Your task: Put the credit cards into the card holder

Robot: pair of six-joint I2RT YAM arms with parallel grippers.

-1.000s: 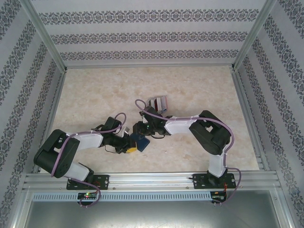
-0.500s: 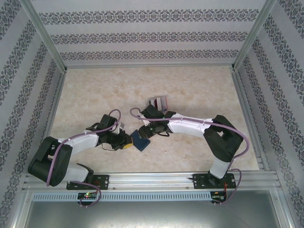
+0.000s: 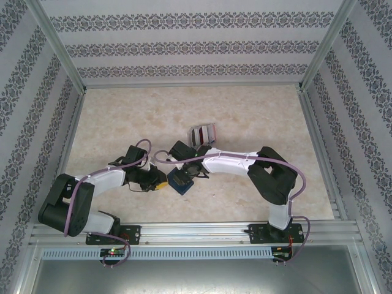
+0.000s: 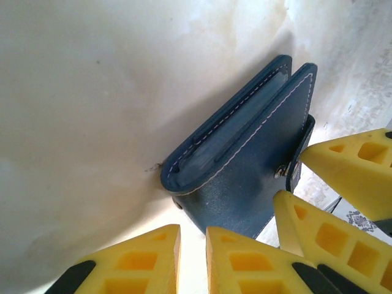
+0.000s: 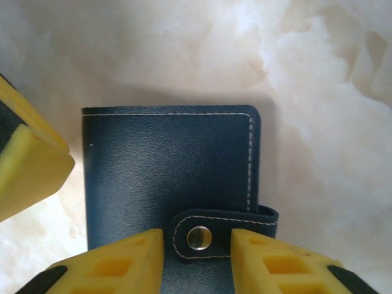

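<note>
Holder position: the card holder [image 3: 182, 183] lies closed on the worktop [image 3: 122, 122], between the two arms, with its strap [image 5: 245, 220] snapped.
Key relation: the snap button [image 5: 197, 237] sits exactly in the gap of the right end effector [image 5: 197, 245], which comes from above. The body of the holder extends away from these fingertips.
Long axis: in the right wrist view it runs away from the fingertips, and the strap wraps over the right-hand edge.
Right fingers: apart, one on each side of the button. I see no grip on it.
Left fingers: the left end effector [image 4: 193, 236] is almost pressed together, with nothing between. It is just beside the edge opposite to the strap (a brace, I judge).
Nearer arm: both are at the holder, but only the right one is over the snap.
Cards: the credit cards [image 3: 203, 133] stand in a bunch farther out, near the right forearm.
Count: one holder; several cards, too small to count.
</note>
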